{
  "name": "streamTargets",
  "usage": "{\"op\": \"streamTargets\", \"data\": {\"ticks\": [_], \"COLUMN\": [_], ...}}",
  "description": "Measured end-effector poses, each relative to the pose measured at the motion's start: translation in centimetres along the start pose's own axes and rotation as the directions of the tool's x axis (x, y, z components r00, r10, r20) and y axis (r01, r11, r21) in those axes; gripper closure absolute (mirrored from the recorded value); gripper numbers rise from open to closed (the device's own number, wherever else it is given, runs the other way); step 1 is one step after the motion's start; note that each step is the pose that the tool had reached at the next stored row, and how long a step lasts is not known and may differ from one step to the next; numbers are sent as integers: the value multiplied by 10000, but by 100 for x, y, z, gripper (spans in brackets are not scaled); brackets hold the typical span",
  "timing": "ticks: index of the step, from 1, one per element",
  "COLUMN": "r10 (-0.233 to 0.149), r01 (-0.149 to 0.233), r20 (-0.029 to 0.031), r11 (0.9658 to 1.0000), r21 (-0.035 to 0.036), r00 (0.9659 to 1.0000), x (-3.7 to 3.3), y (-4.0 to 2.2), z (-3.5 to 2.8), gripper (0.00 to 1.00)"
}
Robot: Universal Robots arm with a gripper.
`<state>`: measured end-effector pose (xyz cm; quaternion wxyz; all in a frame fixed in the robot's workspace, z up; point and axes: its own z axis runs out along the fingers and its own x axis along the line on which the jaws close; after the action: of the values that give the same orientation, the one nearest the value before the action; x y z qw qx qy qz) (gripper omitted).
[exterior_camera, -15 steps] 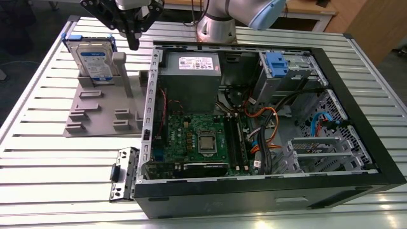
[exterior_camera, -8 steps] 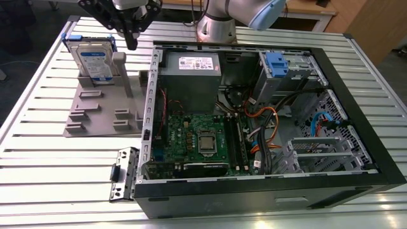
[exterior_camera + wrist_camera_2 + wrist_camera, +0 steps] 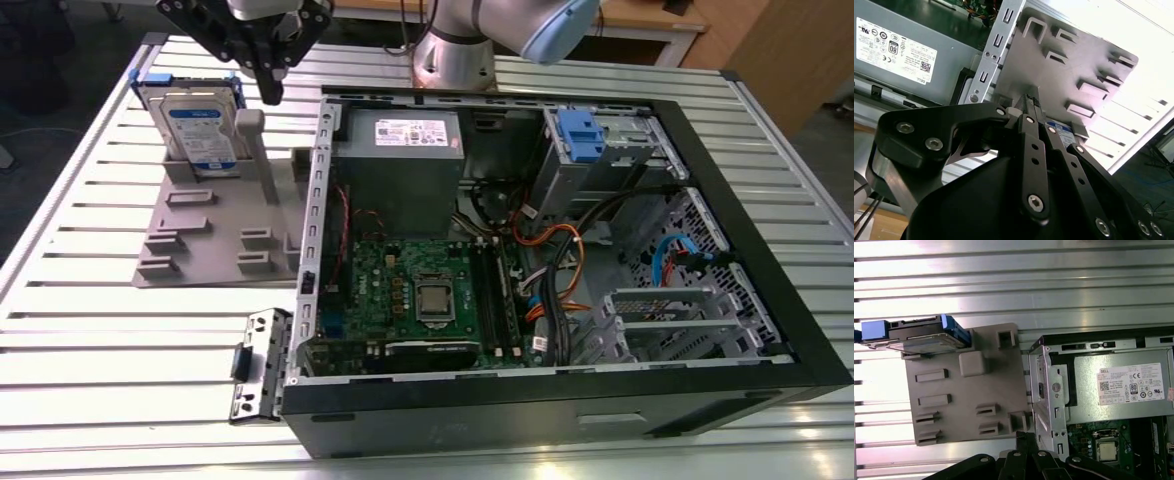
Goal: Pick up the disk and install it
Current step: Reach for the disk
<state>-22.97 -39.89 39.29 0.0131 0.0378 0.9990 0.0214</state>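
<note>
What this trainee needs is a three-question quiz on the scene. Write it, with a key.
1. True or false: the disk already sits inside the computer case.
2. The gripper holds: A) the disk B) a cable C) nothing.
3. Fill in: the disk stands on edge in a grey ____ on the slatted table, at the exterior view's left of the case.

Key: 1 false; 2 C; 3 holder.
</note>
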Motion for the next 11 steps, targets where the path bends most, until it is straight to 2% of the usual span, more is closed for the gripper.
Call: {"op": "streamTargets", "data": {"ticks": [11], "r10": [0], "r01": [0], "r20": [1], "r11": [10000], "r21": [0], "r00": [10000], "x": [59], "y": [-4], "z": [-1], "gripper": [90]}}
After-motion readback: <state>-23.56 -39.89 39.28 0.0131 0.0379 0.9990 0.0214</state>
